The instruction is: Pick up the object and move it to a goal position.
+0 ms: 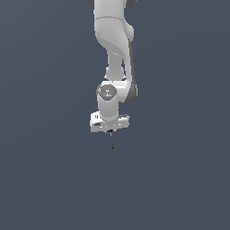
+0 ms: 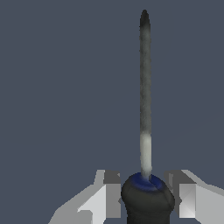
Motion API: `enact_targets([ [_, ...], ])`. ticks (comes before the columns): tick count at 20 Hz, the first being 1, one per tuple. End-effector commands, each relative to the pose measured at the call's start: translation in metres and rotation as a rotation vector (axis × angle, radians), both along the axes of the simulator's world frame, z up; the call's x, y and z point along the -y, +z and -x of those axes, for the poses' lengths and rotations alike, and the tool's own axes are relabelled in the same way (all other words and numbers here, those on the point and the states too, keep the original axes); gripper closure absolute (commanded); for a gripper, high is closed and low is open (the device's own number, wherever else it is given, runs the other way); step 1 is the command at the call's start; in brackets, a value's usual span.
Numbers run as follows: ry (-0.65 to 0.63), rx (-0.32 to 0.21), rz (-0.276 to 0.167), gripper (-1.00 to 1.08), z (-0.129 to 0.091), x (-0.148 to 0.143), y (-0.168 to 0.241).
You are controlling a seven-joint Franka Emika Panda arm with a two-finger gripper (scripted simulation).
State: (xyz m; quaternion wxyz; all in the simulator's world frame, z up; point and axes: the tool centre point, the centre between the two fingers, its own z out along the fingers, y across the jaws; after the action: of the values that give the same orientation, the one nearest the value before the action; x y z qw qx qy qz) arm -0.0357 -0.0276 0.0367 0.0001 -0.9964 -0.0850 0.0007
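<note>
Arm hangs from top centre of the exterior view, gripper (image 1: 110,130) pointing down. Below it, mid-frame, a thin dark sliver — the screwdriver (image 1: 112,140), shaft hanging straight down. Wrist view shows more: dark bulbous handle (image 2: 147,202) with a blue collar sits between the two pale fingers (image 2: 107,192), jaws pinching the handle from both sides, shaft (image 2: 145,96) running away from the camera. Likely held by the handle because it is the thickest part. Plain grey all round — open room every way, no edges, no goal marker visible.
</note>
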Motion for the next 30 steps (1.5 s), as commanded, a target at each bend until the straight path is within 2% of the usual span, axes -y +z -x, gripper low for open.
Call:
enact_targets([
  [1,0.000,0.001,0.000,1.08,-0.011,0.004,0.012],
  [18,0.000,0.001,-0.001,1.08,-0.106,0.033,0.102],
  [30,0.000,0.001,-0.001,1.08,-0.152,0.047,0.143],
])
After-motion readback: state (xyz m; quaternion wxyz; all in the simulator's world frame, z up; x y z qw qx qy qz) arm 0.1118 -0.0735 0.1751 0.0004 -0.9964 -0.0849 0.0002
